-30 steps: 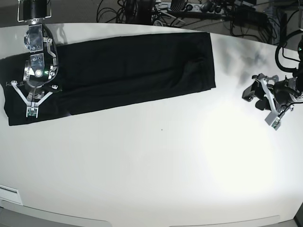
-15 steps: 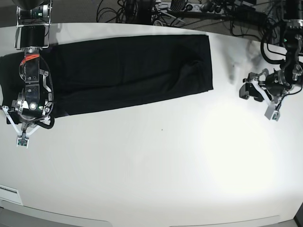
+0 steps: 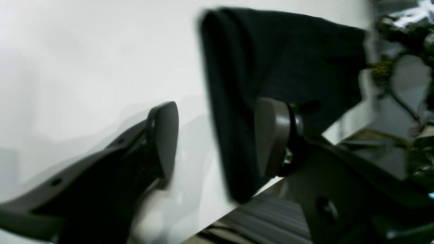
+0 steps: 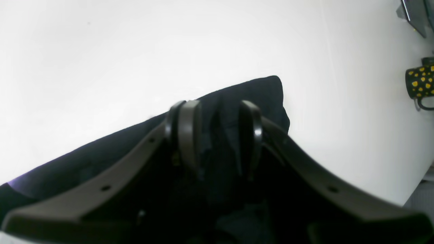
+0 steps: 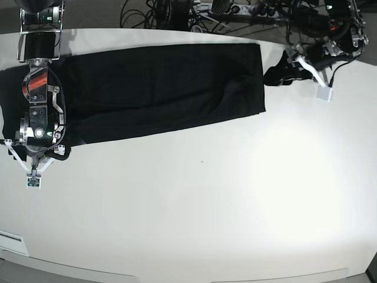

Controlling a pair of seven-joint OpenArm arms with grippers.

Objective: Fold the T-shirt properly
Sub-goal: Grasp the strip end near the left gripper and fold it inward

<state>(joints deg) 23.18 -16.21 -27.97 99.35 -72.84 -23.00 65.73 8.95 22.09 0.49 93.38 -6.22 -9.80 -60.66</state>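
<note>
The black T-shirt point(image 5: 159, 88) lies folded in a long strip across the back of the white table point(image 5: 206, 206), plain side up. My right gripper point(image 5: 36, 154) stands over the strip's left end. In the right wrist view the right gripper point(image 4: 219, 134) is part open above the black cloth point(image 4: 264, 95), near a corner. My left gripper point(image 5: 272, 76) is at the strip's right end. In the left wrist view the left gripper point(image 3: 217, 139) is open, one finger point(image 3: 164, 135) over bare table and the other point(image 3: 271, 135) over the shirt's end point(image 3: 288, 57).
Cables and gear point(image 5: 177, 12) crowd the table's back edge. A black mug with yellow spots point(image 4: 420, 83) shows on the table in the right wrist view. A white label point(image 5: 12, 242) sits at the front left corner.
My left arm has swung from the table's right side up and left to the shirt's right end. My right gripper has shifted towards the shirt's near left corner.
</note>
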